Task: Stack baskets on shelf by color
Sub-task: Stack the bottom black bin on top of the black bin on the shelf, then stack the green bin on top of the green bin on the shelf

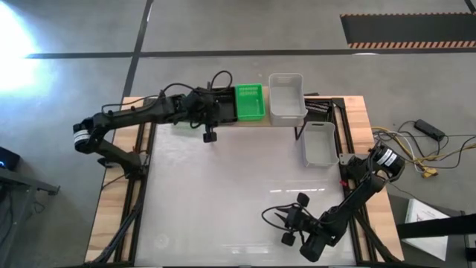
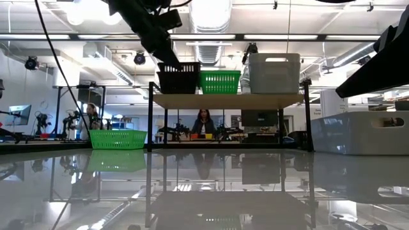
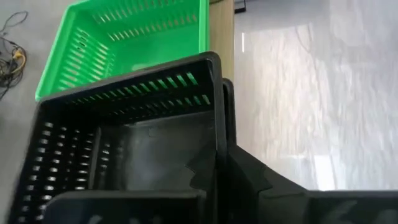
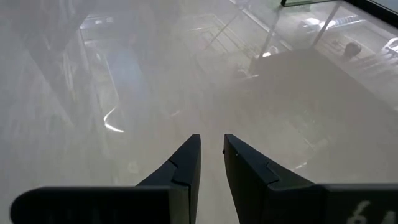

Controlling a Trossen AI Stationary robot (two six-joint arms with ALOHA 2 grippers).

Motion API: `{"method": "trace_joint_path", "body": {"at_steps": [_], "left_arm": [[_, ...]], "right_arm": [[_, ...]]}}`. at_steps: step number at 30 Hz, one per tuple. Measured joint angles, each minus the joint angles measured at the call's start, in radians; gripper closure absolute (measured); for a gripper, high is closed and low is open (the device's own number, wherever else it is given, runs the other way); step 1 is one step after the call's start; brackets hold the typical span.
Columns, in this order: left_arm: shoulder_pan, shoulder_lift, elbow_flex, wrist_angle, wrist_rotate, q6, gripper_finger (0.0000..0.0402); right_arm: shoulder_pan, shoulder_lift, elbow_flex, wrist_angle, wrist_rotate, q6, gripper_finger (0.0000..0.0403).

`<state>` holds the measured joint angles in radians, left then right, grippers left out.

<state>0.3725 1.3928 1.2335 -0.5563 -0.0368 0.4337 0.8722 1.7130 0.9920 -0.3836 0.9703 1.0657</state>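
Left hand clamps the black basket by its wall, setting it on the shelf beside the green basket; white basket sits far end, colours separate. Right hand idles nearly closed over the desk, empty

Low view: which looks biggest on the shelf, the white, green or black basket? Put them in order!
1. White basket, clearly the biggest.
2. Green basket and black basket look about alike, so no ranking; the left end effector hides part of the black one.
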Motion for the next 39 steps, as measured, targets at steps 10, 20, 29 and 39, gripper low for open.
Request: {"method": "trace_joint_path", "body": {"at_steps": [10,20,29,39], "left_arm": [[-0.012,-0.064,0.000,-0.021,-0.137,-0.010,0.0294],[-0.047,-0.226,0.002,-0.270,-0.232,-0.298,0.0290],[-0.014,-0.284,-0.089,-0.440,-0.391,-0.528,0.0290],[0.302,-0.191,-0.340,-0.251,-0.266,-0.459,0.0287]], "right_arm": [[0.000,0.000,0.000,0.000,0.000,0.000,0.0339],[0.000,0.000,0.000,0.000,0.000,0.000,0.0339],[0.000,0.000,0.000,0.000,0.000,0.000,0.0339],[0.000,0.000,0.000,0.000,0.001,-0.007,0.0339]]}}
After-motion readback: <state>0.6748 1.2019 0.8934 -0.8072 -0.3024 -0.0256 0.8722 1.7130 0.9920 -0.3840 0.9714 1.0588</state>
